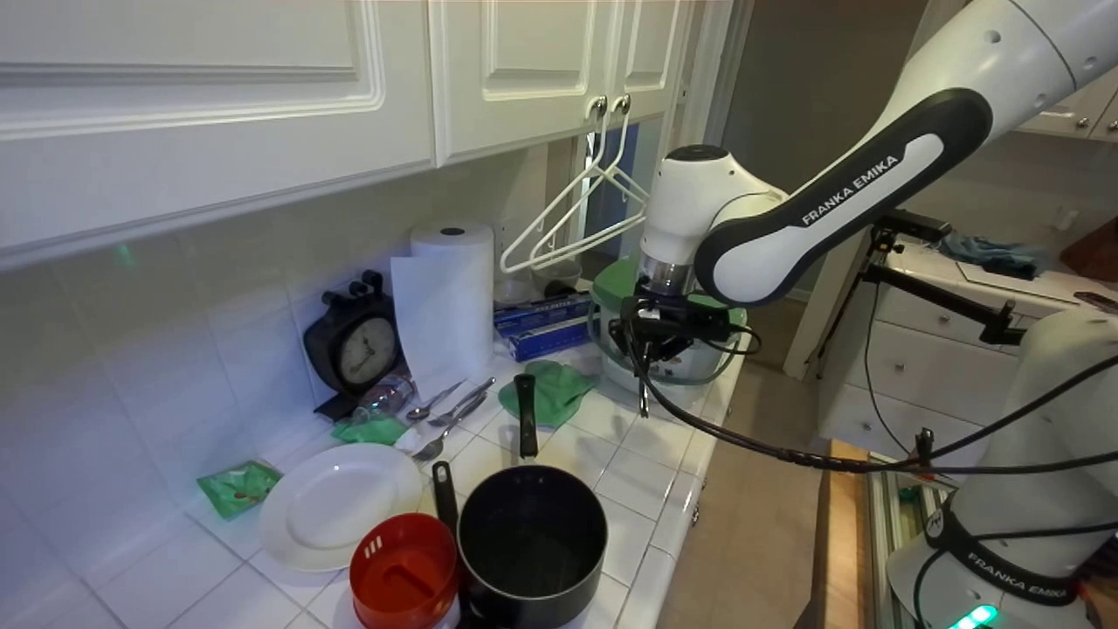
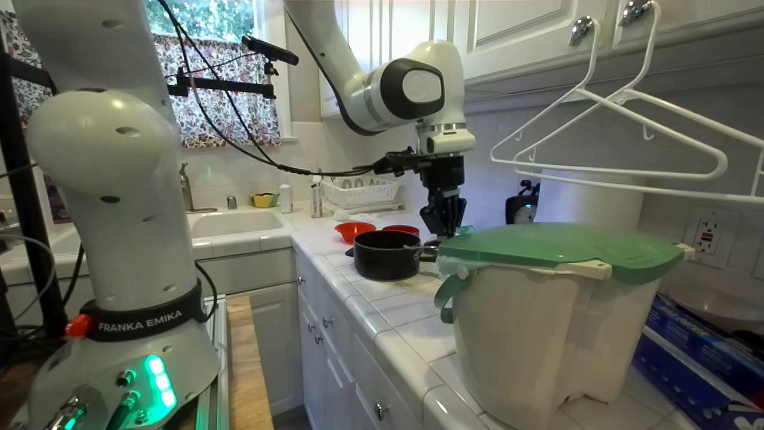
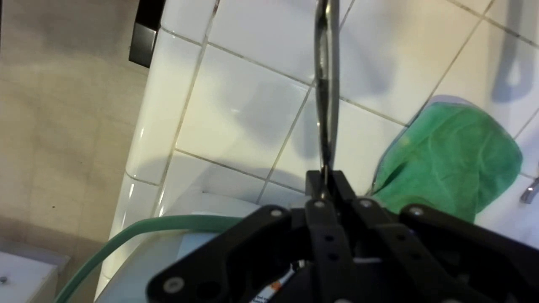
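Gripper with utensil lengthwise toward saucepan

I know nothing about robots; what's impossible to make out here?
Metal utensil in the end effector: far end cut off by the wrist view's top edge.
White bin: its inside is hidden by the green lid in both exterior views.
Black dial device: markings too small and blurred to read in both exterior views.

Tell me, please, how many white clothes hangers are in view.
2. In an exterior view, one hanger is hooked over a cabinet knob, and another hanger over the neighbouring knob. Both exterior views show two; I see no sign of others hidden.
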